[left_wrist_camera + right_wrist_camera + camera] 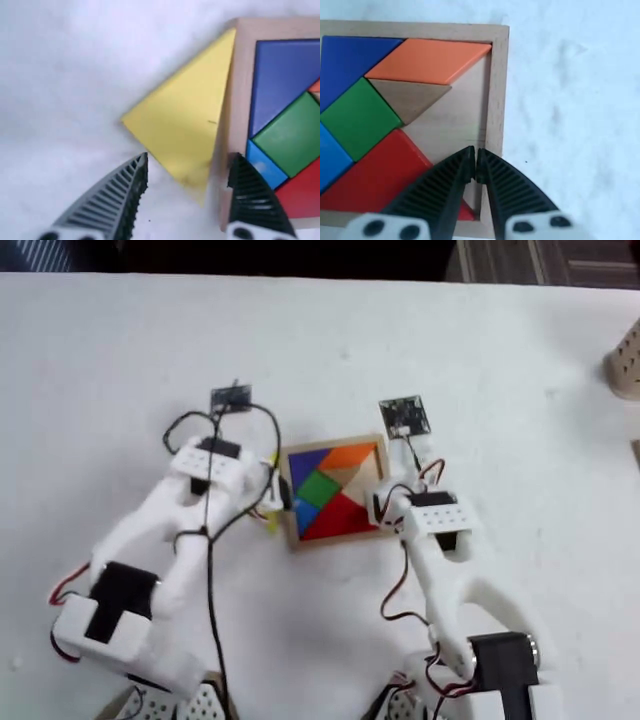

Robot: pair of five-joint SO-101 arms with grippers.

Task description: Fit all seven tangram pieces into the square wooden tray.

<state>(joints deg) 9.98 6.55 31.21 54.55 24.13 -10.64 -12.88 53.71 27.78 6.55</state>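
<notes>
A square wooden tray (497, 90) with a raised rim is seen on the matte white table (450, 350). Smooth flat pieces are packed inside: a dark blue triangle (350, 60), an orange parallelogram (430, 60), a bare-wood triangle (407, 97), a green square (357, 117), a red triangle (375, 175) and a light blue piece (330, 155). A yellow triangle (182, 125) lies outside on the table, against the rim. The left gripper (189, 160) is spread wide, its ribbed black fingers straddling a corner of that triangle. The right gripper (475, 155) is closed on nothing, over the tray's bare floor.
</notes>
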